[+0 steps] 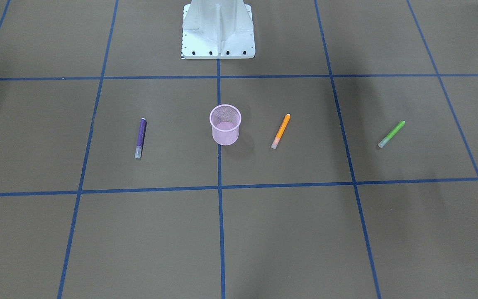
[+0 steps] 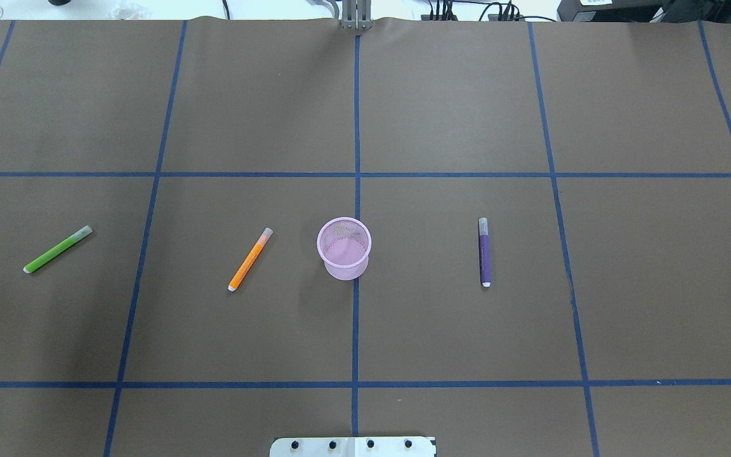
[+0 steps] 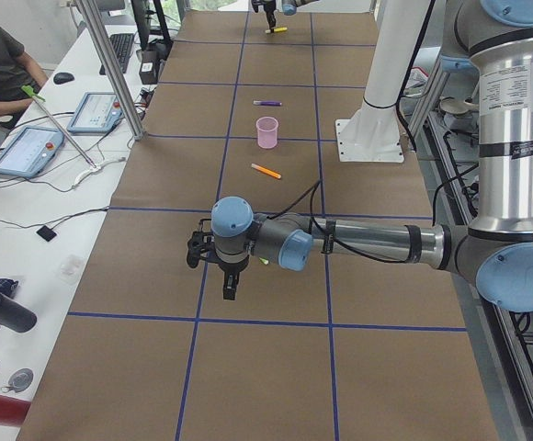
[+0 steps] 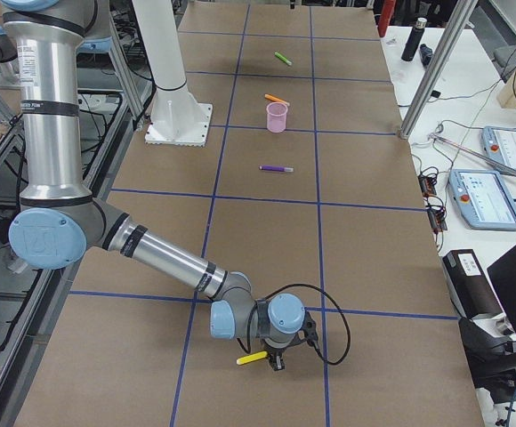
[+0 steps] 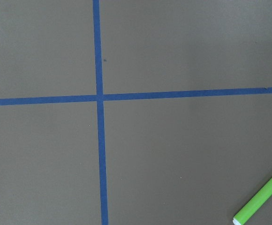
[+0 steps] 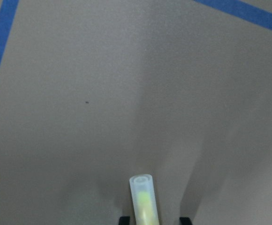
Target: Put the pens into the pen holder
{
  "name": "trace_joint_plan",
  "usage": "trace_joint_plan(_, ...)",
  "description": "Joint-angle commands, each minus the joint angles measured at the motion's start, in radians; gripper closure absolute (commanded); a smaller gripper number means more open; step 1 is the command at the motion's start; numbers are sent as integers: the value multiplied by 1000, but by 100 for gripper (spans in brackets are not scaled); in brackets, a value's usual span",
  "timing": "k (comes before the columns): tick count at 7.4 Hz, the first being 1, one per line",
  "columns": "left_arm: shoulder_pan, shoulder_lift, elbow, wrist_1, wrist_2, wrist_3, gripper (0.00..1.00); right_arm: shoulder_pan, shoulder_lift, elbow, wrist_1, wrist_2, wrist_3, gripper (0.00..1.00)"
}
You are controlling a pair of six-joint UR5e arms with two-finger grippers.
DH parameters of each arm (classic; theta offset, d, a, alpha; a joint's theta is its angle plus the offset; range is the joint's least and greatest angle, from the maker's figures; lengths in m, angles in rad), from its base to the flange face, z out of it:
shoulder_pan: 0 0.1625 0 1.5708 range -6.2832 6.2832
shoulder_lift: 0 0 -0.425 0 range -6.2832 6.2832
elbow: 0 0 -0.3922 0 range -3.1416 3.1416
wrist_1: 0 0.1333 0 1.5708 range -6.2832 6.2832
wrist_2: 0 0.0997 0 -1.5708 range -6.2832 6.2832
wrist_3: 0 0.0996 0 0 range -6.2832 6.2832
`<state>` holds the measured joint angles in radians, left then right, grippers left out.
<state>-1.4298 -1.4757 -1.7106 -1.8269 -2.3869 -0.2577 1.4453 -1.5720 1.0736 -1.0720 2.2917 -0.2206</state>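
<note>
Jaws of outstretched right arm closing on yellow pen; left arm's jaws unclear.

My wrist camera looks down on the brown table. Two strips of blue tape cross at 10 o'clock from centre. A small dark speck sits just right of the upright strip, at 11. The green pen lies slanted at 4 o'clock, its pale cap pointing to 1 and cut off by the frame edge.
</note>
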Motion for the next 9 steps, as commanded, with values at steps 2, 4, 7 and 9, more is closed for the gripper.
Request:
trace_joint_plan(2, -1, 0, -3, 0, 0, 0, 0, -6, 7, 3, -2, 18, 4, 100)
trace_joint_plan(4, -1, 0, -7, 1, 0, 0, 0, -6, 12, 31, -8, 35, 4, 100)
trace_joint_plan(7, -1, -2, -14, 0, -3, 0, 0, -6, 10, 196, -164, 61, 18, 100)
trace_joint_plan(9, 9, -15, -21, -96, -21, 0, 0, -6, 13, 308, -171, 77, 230, 100)
